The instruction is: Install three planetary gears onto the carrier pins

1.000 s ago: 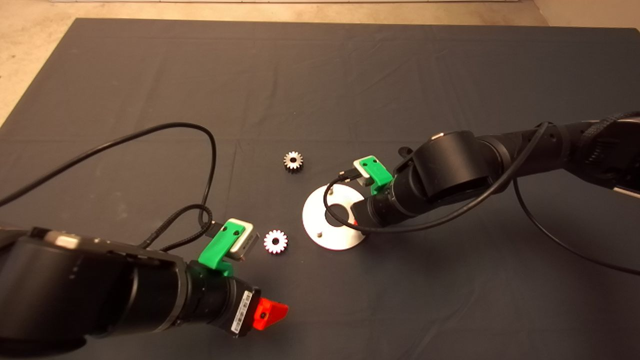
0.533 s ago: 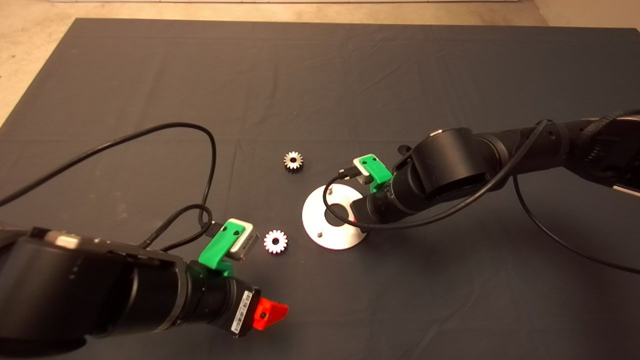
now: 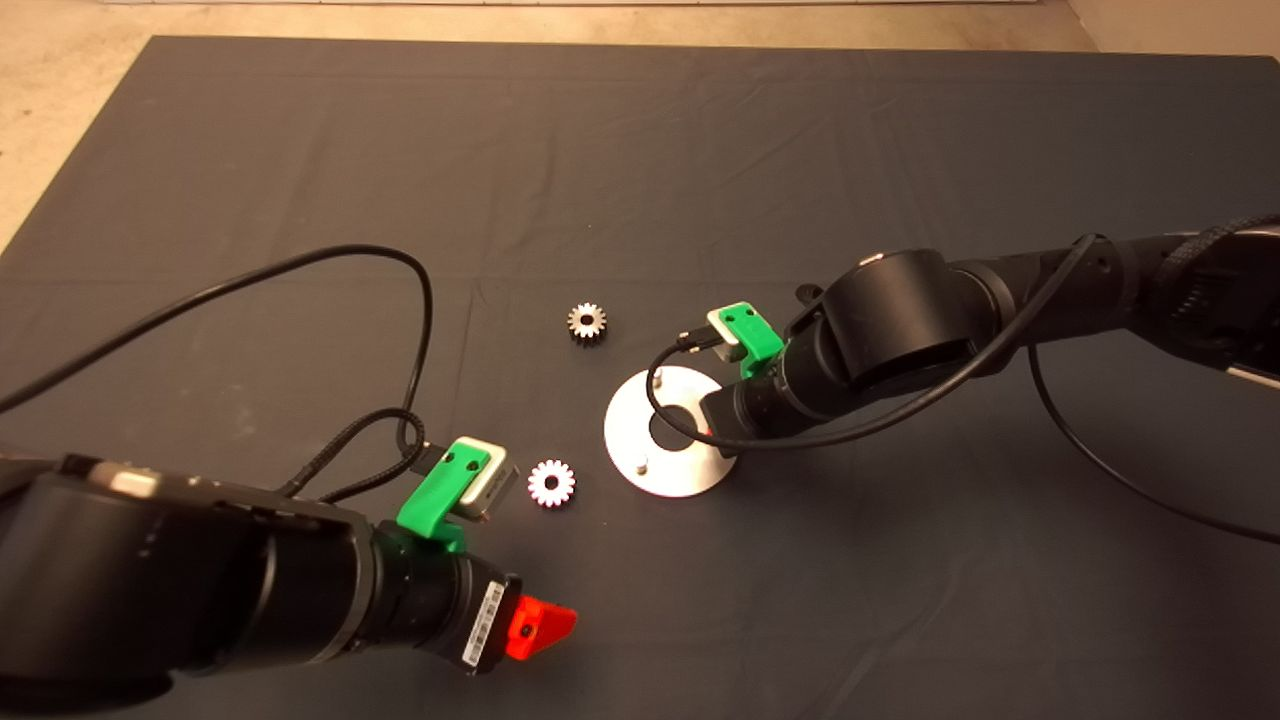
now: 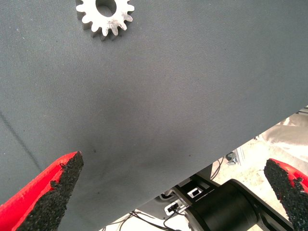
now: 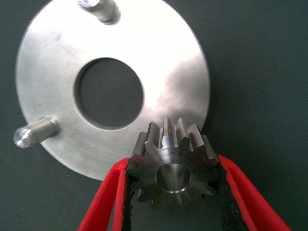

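The shiny disc (image 3: pixel 640 440) lies mid-mat, also seen in the right wrist view (image 5: pixel 159 53). Two carrier pins (image 5: pixel 34 134) (image 5: pixel 102 8) stand bare on it. My right gripper (image 5: pixel 173 192) is shut on one planetary gear (image 5: pixel 171 168), held over the disc's right rim. Whether a pin sits under that gear is hidden. In the head view the right wrist (image 3: pixel 735 410) covers the disc's right side and hides the fingers. Two more gears lie loose on the mat (image 3: pixel 587 322) (image 3: pixel 551 483). My left gripper (image 3: pixel 545 622) hovers open at the lower left, near the second gear (image 4: pixel 105 17).
A black cable (image 3: pixel 300 270) loops across the mat left of the gears. The mat's near edge, with floor and equipment beyond it (image 4: pixel 226 202), shows in the left wrist view.
The right wrist has shifted slightly over the disc with the gear in its grip. The left arm and both loose gears have not moved.
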Available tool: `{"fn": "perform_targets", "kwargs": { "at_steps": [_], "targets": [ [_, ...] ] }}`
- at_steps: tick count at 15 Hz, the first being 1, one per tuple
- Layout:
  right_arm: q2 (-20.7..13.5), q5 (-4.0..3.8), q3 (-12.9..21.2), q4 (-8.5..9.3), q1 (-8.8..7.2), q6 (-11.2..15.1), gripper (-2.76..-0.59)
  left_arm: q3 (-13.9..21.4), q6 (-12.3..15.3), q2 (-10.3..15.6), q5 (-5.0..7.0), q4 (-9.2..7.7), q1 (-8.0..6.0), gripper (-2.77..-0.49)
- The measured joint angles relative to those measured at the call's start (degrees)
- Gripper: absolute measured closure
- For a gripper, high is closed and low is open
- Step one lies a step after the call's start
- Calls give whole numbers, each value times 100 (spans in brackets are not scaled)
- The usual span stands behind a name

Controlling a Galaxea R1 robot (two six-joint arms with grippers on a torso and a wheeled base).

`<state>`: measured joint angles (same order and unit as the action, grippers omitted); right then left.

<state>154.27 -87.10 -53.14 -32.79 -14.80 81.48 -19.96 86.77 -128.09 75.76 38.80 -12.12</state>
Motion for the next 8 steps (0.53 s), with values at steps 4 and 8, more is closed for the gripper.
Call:
{"fn": "perform_targets", "kwargs": {
  "at_steps": [4,8],
  "targets": [
    [0,-74,-17,-15,-72,0,-97,0,0,0,-16,0,0,-275],
    [0,-77,8,-15,-77,2,-97,0,0,0,-16,0,0,-275]
  ]
}}
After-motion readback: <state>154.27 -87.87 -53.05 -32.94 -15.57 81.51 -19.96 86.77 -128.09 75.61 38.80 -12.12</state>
